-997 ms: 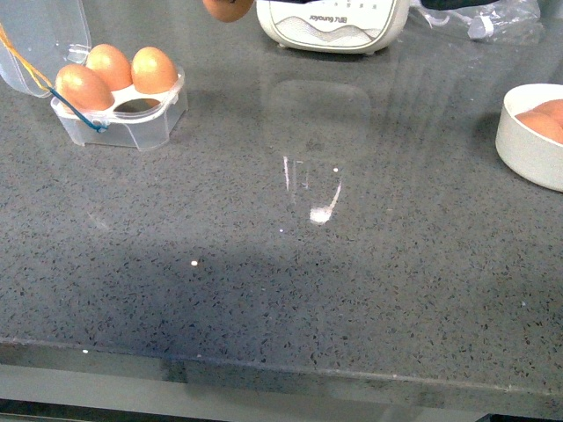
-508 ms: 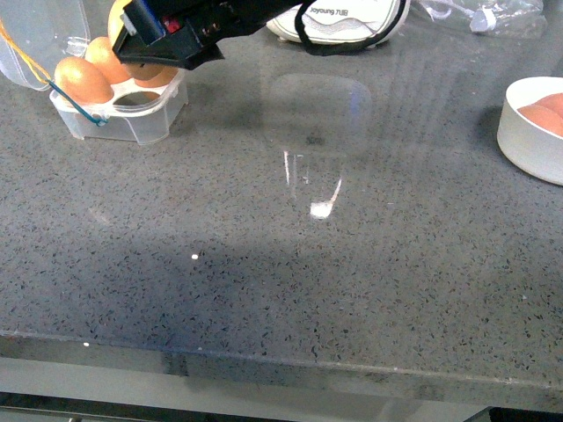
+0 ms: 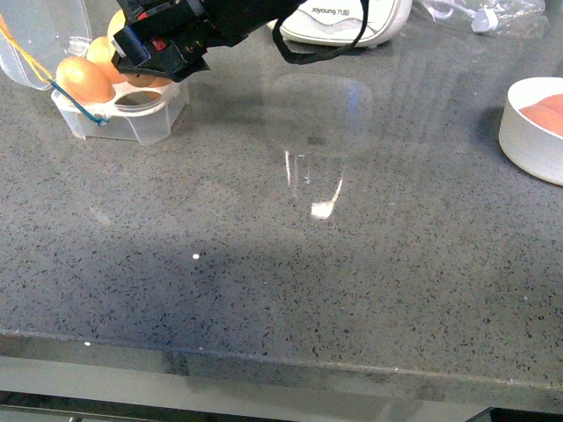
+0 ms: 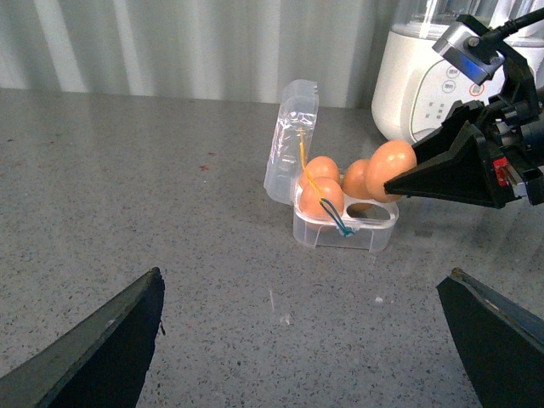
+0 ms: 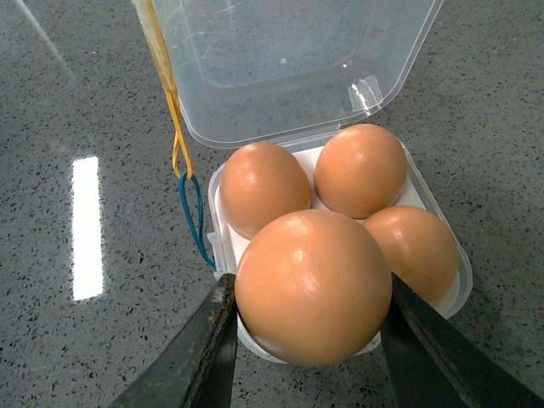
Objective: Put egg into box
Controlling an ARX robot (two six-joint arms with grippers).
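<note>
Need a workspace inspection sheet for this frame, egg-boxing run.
Surface: grey speckled countertop, glare patches, no spills seen.
Job's things: egg held over box; lid open, three eggs seated, one cup empty.
Clutter: white bowl of spare eggs, far right; white appliance; plastic bag.
Grippers: right gripper shut on egg; left gripper open, empty.
Cables: black cable looping off the right arm.
Surroundings: ribbed wall behind the counter.

grey speckled counter (image 3: 352,290), white bowl (image 3: 526,148) w/ eggs (image 3: 547,119), white appliance (image 3: 387,22)
</note>
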